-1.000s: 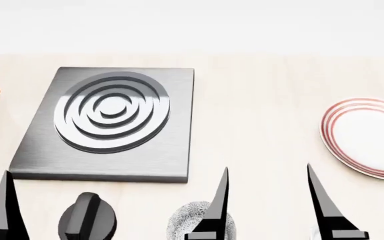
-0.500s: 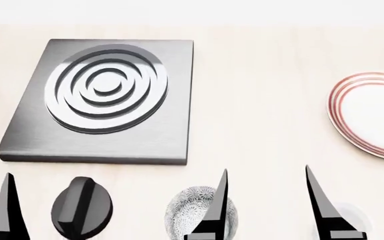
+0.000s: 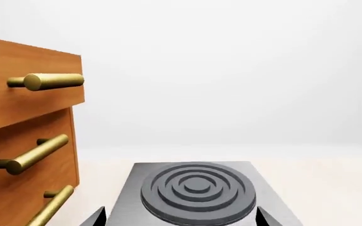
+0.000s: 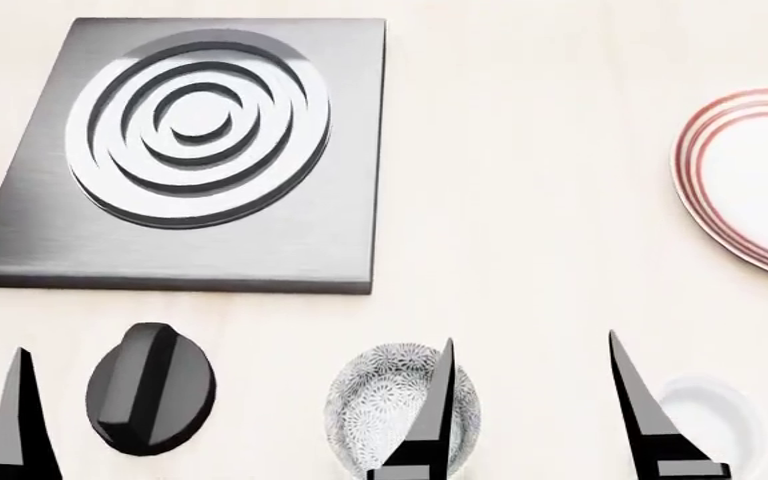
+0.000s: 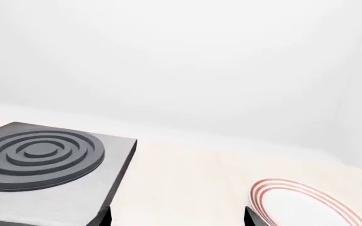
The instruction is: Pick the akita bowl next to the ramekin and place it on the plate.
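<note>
The grey-and-white speckled akita bowl sits at the near edge of the head view, partly behind one finger of my right gripper. Its other finger partly covers the plain white ramekin, which stands to the bowl's right. At the far right lies the red-ringed plate, also visible in the right wrist view as the plate. My right gripper is open and empty above bare table. My left gripper is open and empty too, facing the stove slab.
A grey stove slab with a ringed burner fills the back left. A black knob lies left of the bowl. A wooden drawer unit with brass handles stands left of the stove. A white wall is behind.
The head view has tilted down: stove and plate slid up the frame, and the bowl, knob and ramekin came more fully into view. Both grippers hold the same place in the frame.
</note>
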Controlling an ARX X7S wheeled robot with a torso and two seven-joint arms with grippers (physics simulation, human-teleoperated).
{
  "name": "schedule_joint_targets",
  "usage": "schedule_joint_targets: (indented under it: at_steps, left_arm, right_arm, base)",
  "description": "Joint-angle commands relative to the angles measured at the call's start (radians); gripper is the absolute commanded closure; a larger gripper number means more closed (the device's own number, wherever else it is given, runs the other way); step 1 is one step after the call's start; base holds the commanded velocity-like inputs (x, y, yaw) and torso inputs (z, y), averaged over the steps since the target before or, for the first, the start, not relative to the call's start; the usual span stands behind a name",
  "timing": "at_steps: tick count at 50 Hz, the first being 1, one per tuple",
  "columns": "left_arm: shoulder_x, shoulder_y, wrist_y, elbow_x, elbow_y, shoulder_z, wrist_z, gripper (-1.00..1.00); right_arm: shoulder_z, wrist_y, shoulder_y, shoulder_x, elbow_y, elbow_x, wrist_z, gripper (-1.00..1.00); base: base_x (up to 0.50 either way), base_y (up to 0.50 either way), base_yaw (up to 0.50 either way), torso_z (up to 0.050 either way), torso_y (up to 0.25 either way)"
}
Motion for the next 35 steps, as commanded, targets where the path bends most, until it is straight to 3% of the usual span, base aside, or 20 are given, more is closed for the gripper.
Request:
schedule_joint_targets:
  at_steps: [1, 15, 26, 35]
  left_arm:
    - [-0.005, -0.001, 0.002, -0.002, -0.003, 0.006, -0.004, -1.00]
    - [-0.011, 0.002, 0.002, -0.001, 0.002, 0.012, -0.010, -1.00]
    - [-0.014, 0.003, 0.007, -0.001, -0.008, 0.017, -0.013, -1.00]
    - [-0.014, 0.000, 0.013, 0.004, -0.020, 0.023, -0.015, -1.00]
  right_arm:
    - [-0.003, 0.000, 0.003, 0.003, 0.002, 0.004, 0.004, -1.00]
    - [-0.006, 0.001, 0.001, 0.007, -0.002, 0.008, 0.009, -1.00]
    - [-0.008, 0.014, 0.002, 0.009, -0.009, 0.013, 0.014, -1.00]
    - [-0.003, 0.130, 0.023, -0.001, -0.059, 0.051, 0.008, -1.00]
  base:
    - [0.00, 0.00, 0.00, 0.000, -0.117]
    - [0.00, 0.00, 0.00, 0.000, -0.115]
    - [0.00, 0.00, 0.00, 0.000, -0.003]
    - [0.00, 0.00, 0.00, 0.000, 0.000]
